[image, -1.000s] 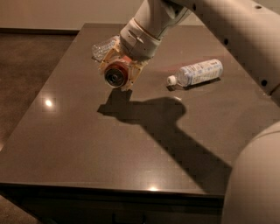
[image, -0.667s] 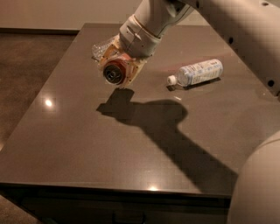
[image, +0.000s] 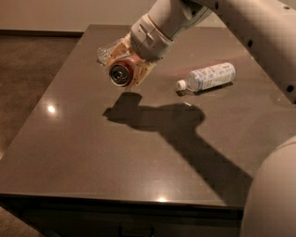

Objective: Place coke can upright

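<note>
Coke can point(image: 121, 73): small cylinder with a red metal side; silver round end with a dark centre turned toward the camera; tipped on its side in the air above the far left part of the tabletop, not touching it.
End effector point(image: 126, 74): cream-coloured plastic fingers, clamped on the coke can from either side; raised off the tabletop at the tip of the arm.
Arm point(image: 162, 23): smooth off-white casing in rounded segments, with a ribbed collar at the wrist; reaching in from the upper right.
Clear bottle point(image: 107, 48): crinkled transparent plastic, partly hidden behind the end effector near the far left of the tabletop; contact with the end effector cannot be told.
Labelled bottle point(image: 209, 77): clear plastic with a white printed label and a white cap pointing left; lying on its side to the right of the coke can, well apart from it.
Tabletop point(image: 92, 157): flat, dark grey-brown and polished; small bright glints near the left and front edges.
Shadow point(image: 157, 118): dark patch on the tabletop, below and to the right of the coke can.
Floor point(image: 27, 69): brown, matte, carpet-like; left of the tabletop.
Wall point(image: 69, 14): pale and plain, with a dark skirting strip at its foot.
</note>
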{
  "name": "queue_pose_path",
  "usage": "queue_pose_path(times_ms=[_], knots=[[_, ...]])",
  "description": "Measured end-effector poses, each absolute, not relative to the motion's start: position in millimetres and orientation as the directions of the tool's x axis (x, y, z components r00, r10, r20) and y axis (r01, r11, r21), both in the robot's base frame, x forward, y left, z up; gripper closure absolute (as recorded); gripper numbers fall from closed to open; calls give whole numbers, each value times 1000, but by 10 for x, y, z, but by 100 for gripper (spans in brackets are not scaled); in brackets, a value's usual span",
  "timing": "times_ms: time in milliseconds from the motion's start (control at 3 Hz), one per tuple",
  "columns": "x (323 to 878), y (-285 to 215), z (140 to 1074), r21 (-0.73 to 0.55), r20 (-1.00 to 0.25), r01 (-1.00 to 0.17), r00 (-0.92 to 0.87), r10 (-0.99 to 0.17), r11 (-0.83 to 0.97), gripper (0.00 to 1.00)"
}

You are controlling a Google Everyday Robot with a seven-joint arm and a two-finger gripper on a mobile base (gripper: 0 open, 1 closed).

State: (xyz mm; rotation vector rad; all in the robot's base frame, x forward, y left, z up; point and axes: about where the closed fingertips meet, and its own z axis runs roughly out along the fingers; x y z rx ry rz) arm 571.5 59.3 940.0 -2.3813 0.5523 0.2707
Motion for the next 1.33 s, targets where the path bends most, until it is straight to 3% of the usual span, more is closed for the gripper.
queue_pose_path(times_ms=[1333], knots=[[5810, 515, 9710, -571, -567, -679, 733, -376, -462, 100]])
